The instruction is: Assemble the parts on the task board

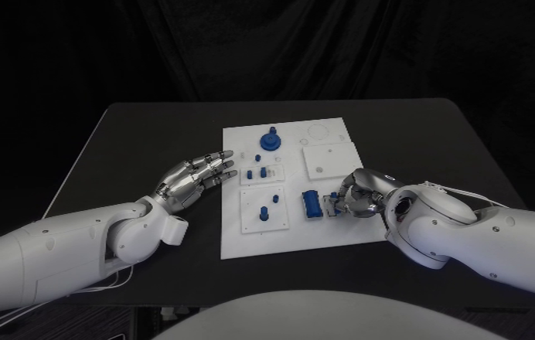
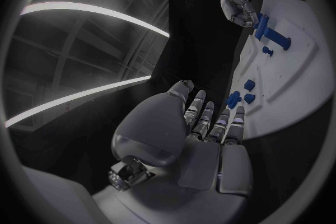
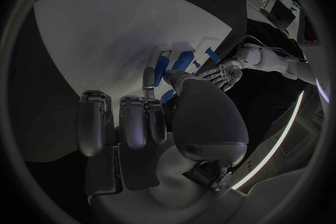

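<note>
We note the white rectangular task board mid-table, right hand curled at its right edge pinching a small blue part, left hand flat, fingers spread, empty, beside the board's left edge.

Task board: matt white plastic, smooth | parts: blue plastic, slight sheen | table: matt black | hands: silver, metallic sheen | arms: glossy white shell | backdrop: black cloth, folded.

The right hand is covering a small blue part on the task board; whether the fingers are gripping that part is remaining indeterminable.
</note>
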Controlling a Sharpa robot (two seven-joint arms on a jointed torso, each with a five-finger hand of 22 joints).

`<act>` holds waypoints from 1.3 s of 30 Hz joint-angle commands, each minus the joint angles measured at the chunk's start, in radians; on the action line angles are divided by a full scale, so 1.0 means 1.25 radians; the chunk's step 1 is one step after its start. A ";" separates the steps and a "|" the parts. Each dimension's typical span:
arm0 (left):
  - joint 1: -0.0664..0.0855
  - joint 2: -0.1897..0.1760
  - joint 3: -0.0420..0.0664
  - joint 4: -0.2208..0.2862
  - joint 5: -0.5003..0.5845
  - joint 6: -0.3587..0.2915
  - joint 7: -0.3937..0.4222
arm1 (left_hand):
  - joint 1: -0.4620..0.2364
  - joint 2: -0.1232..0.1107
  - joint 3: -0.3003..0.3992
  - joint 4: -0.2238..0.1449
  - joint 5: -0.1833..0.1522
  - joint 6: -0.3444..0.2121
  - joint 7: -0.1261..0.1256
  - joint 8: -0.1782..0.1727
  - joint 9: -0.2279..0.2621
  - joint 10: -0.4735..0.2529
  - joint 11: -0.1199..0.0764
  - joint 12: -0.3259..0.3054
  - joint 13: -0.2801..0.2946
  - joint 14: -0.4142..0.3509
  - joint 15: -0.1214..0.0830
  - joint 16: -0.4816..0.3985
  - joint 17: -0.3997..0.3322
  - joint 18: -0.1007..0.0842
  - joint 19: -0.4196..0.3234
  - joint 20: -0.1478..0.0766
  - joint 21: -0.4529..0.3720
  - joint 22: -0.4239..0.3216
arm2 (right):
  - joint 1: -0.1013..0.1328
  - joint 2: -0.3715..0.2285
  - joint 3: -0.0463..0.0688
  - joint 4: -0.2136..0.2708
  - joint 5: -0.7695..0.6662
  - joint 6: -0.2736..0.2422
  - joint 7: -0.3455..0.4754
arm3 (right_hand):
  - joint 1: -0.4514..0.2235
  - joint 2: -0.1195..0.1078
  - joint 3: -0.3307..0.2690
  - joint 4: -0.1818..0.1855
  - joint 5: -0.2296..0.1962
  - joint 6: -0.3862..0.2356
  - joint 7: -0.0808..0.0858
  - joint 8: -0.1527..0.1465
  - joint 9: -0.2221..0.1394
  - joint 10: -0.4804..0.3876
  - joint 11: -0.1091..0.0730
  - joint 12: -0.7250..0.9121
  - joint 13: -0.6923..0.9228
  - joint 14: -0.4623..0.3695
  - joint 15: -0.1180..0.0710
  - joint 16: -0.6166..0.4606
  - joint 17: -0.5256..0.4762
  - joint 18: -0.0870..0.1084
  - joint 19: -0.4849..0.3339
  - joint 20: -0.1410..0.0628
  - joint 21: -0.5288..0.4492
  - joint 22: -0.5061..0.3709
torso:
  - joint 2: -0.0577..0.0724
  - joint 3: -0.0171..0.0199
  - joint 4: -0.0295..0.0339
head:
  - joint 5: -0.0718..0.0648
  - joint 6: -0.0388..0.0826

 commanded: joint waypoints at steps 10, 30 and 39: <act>-0.002 0.003 0.001 0.000 0.000 0.013 0.057 | -0.008 0.000 0.004 0.000 0.005 0.002 0.005 0.002 0.000 -0.001 0.005 0.003 0.001 0.000 0.002 0.001 0.001 -0.014 0.006 0.000 0.004 -0.001 | -0.002 0.007 0.000 -0.002 0.000 0.009 0.005 | -0.023 0.003 -0.014 0.008 -0.036 0.000 0.004 -0.003 -0.002 0.083 -0.002 0.004 0.210 0.061 -0.002 -0.002 0.081 0.001 0.044 -0.002 -0.002 0.174 | 0.000 0.0000 0.0006 | -0.003 0.000; -0.002 0.003 0.001 -0.001 0.000 0.014 0.053 | -0.009 0.000 0.006 0.000 0.005 0.001 0.006 0.002 0.000 -0.002 0.005 0.002 0.001 -0.001 0.002 0.000 0.000 -0.014 0.005 0.000 0.004 -0.003 | -0.002 0.010 0.000 -0.004 0.000 0.037 -0.012 | -0.170 0.030 -0.133 0.022 -0.196 0.009 0.007 -0.012 -0.007 0.083 0.001 0.004 0.210 0.059 0.001 -0.007 0.068 0.002 0.042 0.002 -0.008 0.172 | 0.000 0.0002 0.0001 | -0.003 0.000; -0.003 -0.004 0.001 0.006 0.000 0.008 0.060 | -0.010 0.000 0.007 0.000 0.005 0.004 0.007 0.002 0.000 -0.002 0.005 0.003 0.001 -0.001 0.002 0.000 0.000 -0.014 0.006 0.000 0.004 -0.003 | -0.001 -0.016 0.001 0.007 0.000 -0.068 0.048 | -0.169 0.051 -0.141 0.020 -0.182 0.009 0.005 -0.012 -0.006 0.083 0.000 0.004 0.210 0.056 0.000 -0.012 0.055 0.005 0.038 0.001 -0.017 0.169 | 0.001 0.0001 -0.0001 | 0.003 0.000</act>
